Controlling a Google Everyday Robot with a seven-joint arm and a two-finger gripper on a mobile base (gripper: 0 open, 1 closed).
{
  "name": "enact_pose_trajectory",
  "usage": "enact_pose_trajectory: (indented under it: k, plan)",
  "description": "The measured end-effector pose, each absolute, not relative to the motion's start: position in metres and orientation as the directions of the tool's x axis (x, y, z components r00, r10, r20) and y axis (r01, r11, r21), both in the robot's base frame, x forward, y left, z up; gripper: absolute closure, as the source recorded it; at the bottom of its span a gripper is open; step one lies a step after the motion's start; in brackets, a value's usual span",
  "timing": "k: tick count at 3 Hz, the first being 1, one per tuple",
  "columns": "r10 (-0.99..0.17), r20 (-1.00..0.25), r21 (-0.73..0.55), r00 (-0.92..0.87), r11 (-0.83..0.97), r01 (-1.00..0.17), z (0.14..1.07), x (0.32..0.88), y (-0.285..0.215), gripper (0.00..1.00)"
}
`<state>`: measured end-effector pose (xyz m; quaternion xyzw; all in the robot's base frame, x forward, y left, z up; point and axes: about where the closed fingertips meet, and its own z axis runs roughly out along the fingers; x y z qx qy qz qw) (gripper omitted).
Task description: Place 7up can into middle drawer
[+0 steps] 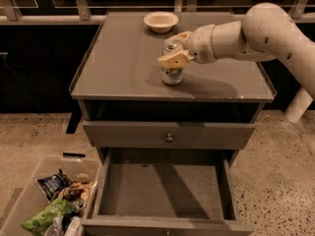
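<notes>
The 7up can (172, 73) stands upright on the cabinet top (123, 58), near the middle and slightly right. My gripper (168, 48) reaches in from the right at the can's upper part, one finger in front of the can and one behind it, shut on it. The can still rests on the surface. The middle drawer (162, 188) is pulled open below, in front of the cabinet, and its flat floor is bare.
A cream bowl (161, 21) sits at the back of the cabinet top. A closed drawer with a round metal knob (169, 137) is above the open one. A clear plastic bin (29, 195) of snack bags stands on the floor at lower left.
</notes>
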<state>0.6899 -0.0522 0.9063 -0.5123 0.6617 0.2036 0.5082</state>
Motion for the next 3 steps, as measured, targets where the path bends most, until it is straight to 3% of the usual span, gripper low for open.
enact_pose_trajectory:
  k: [1,3]
  plan:
    - [-0.463,-0.884,-0.263,0.066,0.376,-0.889,0.896,0.644,-0.070,1.00]
    - [-0.423,-0.899,-0.293,0.116,0.381,-0.877,0.918,0.615,-0.061,1.00]
